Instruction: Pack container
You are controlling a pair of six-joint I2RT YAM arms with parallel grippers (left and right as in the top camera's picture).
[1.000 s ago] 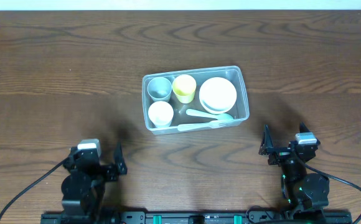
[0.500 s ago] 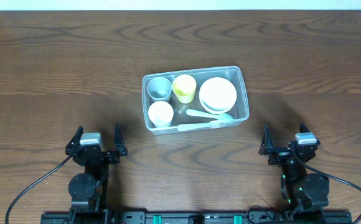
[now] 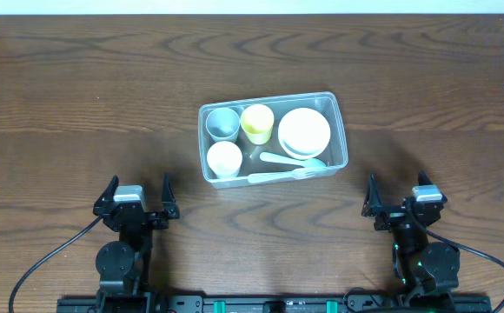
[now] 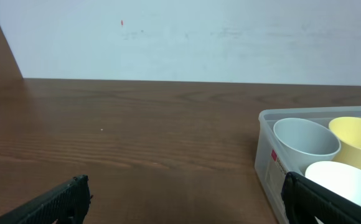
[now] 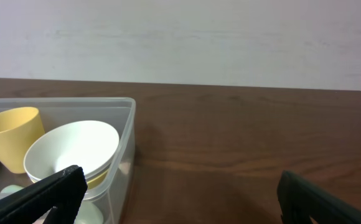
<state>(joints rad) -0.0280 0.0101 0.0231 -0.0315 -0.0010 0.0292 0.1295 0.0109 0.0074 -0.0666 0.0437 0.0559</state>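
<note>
Down at the near edge of the tabletop (image 3: 61,87), both arms are parked. The left hand (image 3: 137,186) has its fingers spread wide with nothing between them, and the right hand (image 3: 397,193) is the same: open and empty. Neither is touching anything, and both sit well apart from the goods.

Further out, about mid-table and a bit right of centre, is the container (image 3: 342,139). It sits flat and looks pretty full. On its left side there's a grey cup (image 3: 222,123) at the back, a yellow cup (image 3: 257,122) just beside it and a white cup (image 3: 224,158) in front. A stack of bowls (image 3: 304,130) takes up the right side, white on top, and a couple of pale utensils (image 3: 280,160) lie along the front wall.

My read is that the packing itself is basically done, since every dish I can see is already inside. If anything's left it'd be a lid, but I don't see one in any view. If another piece does turn up, the only real gap is that front strip by the utensils, so it'd need a careful drop from above without knocking the cups.
</note>
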